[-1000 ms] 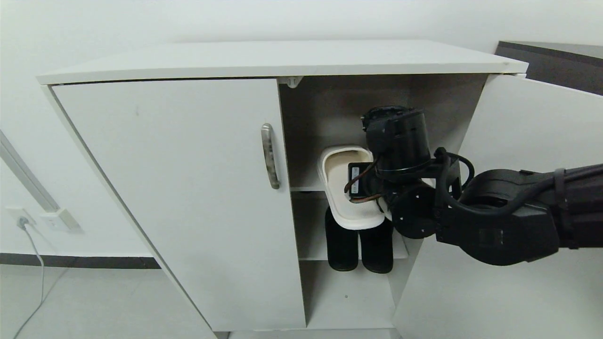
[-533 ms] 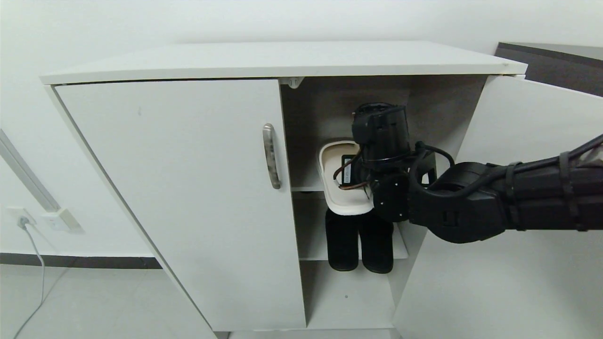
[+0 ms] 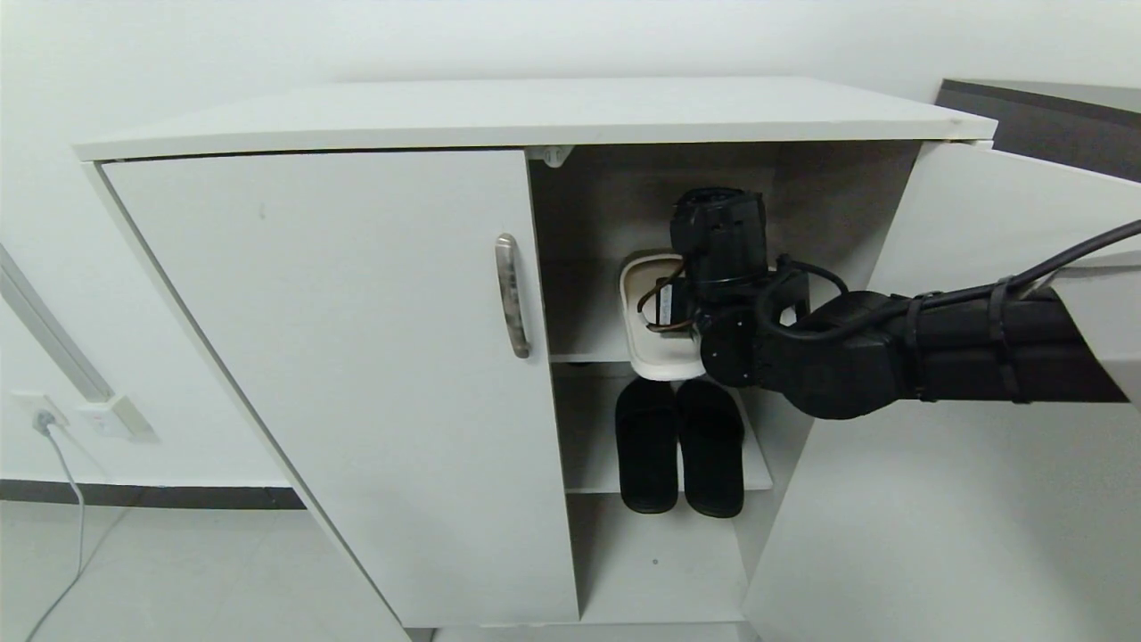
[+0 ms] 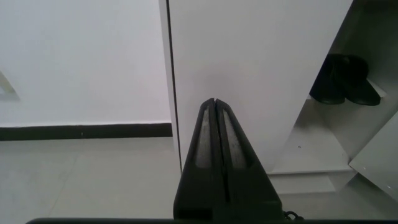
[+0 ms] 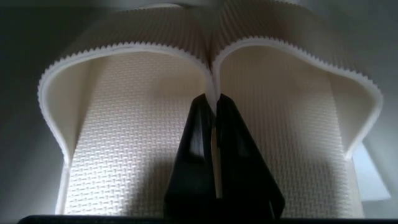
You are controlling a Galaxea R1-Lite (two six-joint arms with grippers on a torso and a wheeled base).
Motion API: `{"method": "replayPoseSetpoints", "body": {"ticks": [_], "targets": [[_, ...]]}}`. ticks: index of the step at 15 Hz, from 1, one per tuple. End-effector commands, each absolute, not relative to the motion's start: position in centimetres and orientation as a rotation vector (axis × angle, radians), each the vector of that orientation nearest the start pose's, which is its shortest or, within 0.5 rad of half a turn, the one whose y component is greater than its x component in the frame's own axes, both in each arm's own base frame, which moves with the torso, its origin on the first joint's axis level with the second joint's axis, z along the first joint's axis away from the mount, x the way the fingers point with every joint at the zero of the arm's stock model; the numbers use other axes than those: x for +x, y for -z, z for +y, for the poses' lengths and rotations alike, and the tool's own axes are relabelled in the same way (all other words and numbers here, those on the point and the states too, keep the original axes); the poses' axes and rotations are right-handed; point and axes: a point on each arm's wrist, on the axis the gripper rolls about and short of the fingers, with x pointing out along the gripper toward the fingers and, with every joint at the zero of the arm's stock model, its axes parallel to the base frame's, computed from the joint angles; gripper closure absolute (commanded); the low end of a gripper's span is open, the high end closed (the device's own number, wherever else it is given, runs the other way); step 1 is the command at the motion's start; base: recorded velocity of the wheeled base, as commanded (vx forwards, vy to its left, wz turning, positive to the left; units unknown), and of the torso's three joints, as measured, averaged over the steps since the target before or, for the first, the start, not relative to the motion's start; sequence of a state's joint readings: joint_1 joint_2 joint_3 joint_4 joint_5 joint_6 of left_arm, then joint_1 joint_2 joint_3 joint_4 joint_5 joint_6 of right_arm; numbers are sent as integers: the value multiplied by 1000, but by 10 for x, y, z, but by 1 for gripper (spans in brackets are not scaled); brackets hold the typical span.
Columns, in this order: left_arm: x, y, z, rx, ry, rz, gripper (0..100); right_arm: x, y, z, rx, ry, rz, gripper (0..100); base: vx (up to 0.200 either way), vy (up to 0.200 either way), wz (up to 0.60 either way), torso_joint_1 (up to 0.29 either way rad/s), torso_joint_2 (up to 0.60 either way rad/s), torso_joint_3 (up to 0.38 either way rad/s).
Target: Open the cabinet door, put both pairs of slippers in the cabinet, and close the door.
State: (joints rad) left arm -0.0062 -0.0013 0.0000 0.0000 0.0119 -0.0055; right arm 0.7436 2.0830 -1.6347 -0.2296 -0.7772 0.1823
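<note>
The white cabinet [image 3: 339, 357] has its left door shut and its right door [image 3: 936, 464] swung open. A pair of black slippers [image 3: 679, 446] lies side by side on the middle shelf, and the left wrist view shows these black slippers [image 4: 345, 78] too. My right arm is inside the upper compartment with the white slippers [image 3: 649, 343] resting over the upper shelf's front edge. My right gripper [image 5: 216, 102] is shut on the touching inner straps of the white slippers [image 5: 130, 124]. My left gripper [image 4: 214, 102] is shut and empty, low in front of the shut left door [image 4: 249, 62].
A metal handle [image 3: 508, 294] sits on the shut left door. The bottom compartment [image 3: 655, 557] holds nothing. A wall socket with a cable [image 3: 40, 419] is low on the left. A dark tabletop [image 3: 1052, 116] shows behind the open door.
My right arm has pushed the white slippers up and deeper into the upper compartment, uncovering the black slippers below. The left gripper's earlier position is not shown.
</note>
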Motion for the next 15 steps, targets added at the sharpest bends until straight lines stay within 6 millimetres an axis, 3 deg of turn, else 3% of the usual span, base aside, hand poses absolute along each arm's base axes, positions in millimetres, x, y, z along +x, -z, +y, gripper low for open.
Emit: {"method": "replayPoseSetpoints", "body": {"ticks": [1, 15], "targets": [[-23, -75, 0, -6, -6, 0, 100, 331, -232, 281, 29, 50, 157, 100, 0, 0, 0, 0, 0, 0], [-23, -75, 0, -5, -9, 0, 100, 343, -230, 284, 18, 60, 171, 100, 0, 0, 0, 0, 0, 0]]}}
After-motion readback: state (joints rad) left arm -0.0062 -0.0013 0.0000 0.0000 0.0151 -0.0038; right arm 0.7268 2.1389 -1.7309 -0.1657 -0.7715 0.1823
